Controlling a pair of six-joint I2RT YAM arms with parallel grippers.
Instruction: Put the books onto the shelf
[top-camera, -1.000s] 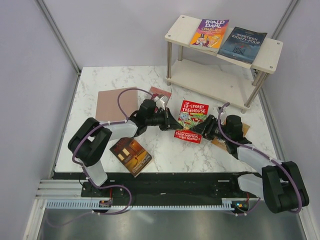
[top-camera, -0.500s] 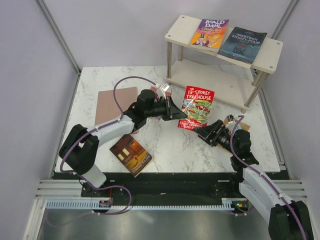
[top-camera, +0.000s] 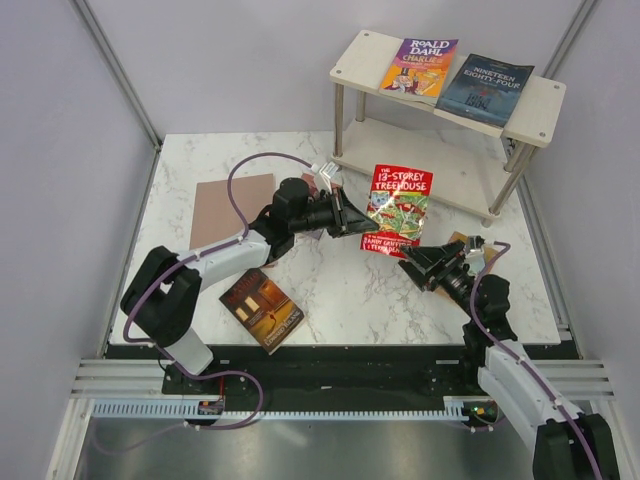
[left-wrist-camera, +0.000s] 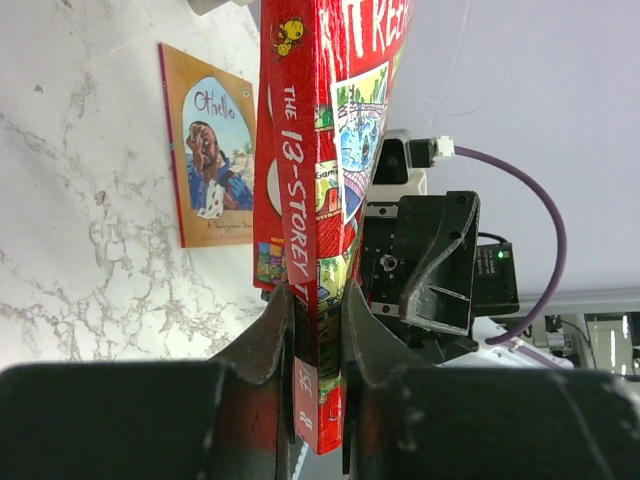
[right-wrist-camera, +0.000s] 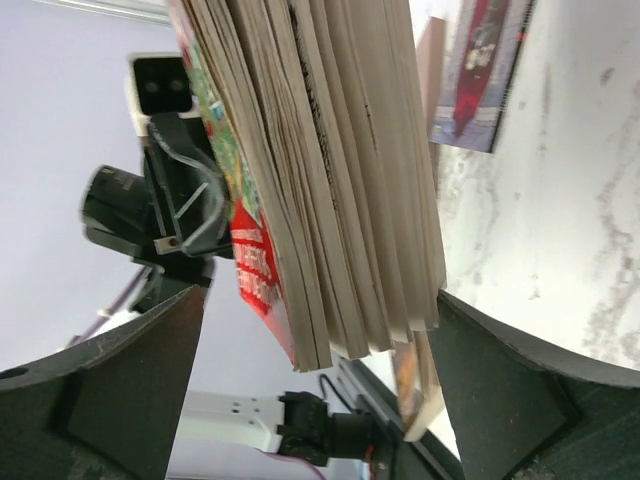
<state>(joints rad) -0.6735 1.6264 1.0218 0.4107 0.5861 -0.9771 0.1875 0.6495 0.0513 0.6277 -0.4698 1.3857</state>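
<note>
- Far left on the white marbled worktop (top-camera: 340, 290) I see a flat, plain pale pink-red book (top-camera: 232, 208). Nearer lies a dark brown-orange paperback (top-camera: 262, 312), askew.
- My left claw (top-camera: 354, 224) pinches the glossy red Treehouse book (top-camera: 398, 208) at its spine edge and holds it raised above the worktop.
- My right claw (top-camera: 415, 262) gapes wide just near of that book, gripping nothing.
- The orange Othello (left-wrist-camera: 208, 160) lies flat beside it.
- Far right, the cream shelf (top-camera: 540, 110) on silver posts carries Roald Dahl (top-camera: 420, 65) and Nineteen Eighty-Four (top-camera: 486, 82) on its top board.
</note>
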